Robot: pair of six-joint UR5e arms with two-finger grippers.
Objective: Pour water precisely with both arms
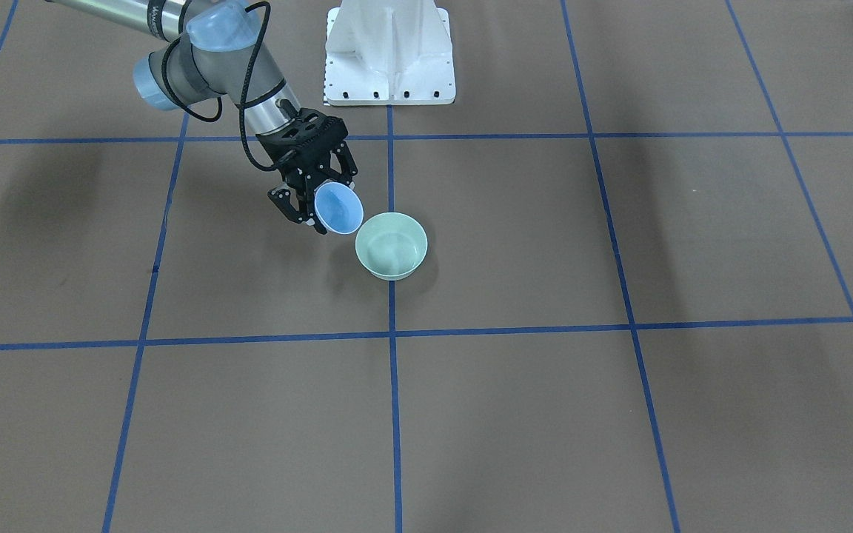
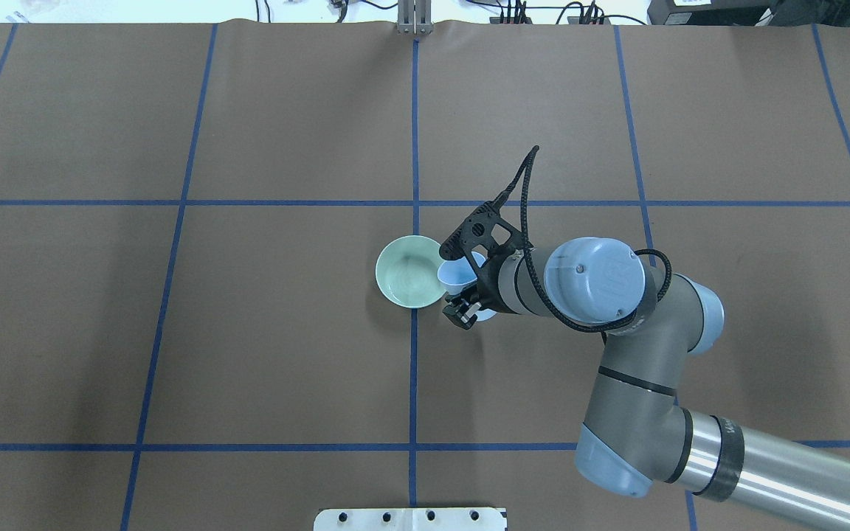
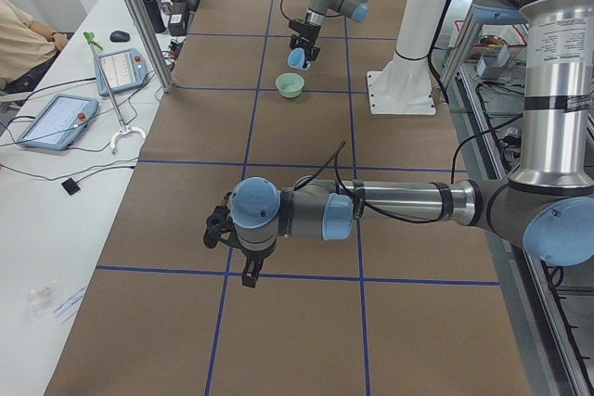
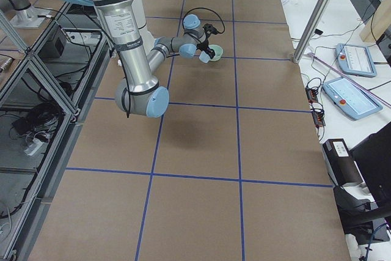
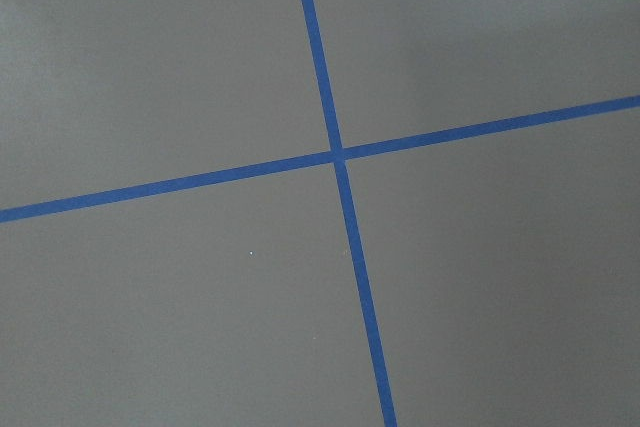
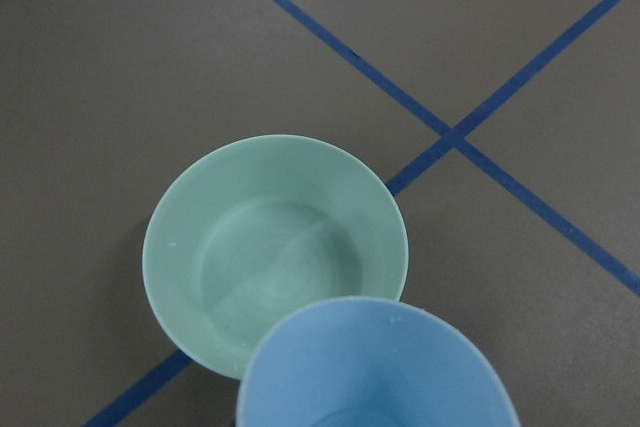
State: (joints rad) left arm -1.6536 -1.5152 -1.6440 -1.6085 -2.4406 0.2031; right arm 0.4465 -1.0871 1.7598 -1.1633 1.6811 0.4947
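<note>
on the brown counter [image 1: 619,414], my right claw [image 1: 326,201] grips the tilted pale blue cup [image 1: 339,209] at a pale green bowl [image 1: 378,268]; i judge pouring underway.

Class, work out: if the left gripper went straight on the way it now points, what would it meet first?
The left gripper points down, so it would probably meet the table first, near a tape cross; nothing shows between.

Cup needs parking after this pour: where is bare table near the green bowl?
Bare: the taped square on the robot's left of the green bowl, and the squares beyond it. Crowded: its right, where the right gripper holds the blue cup.
</note>
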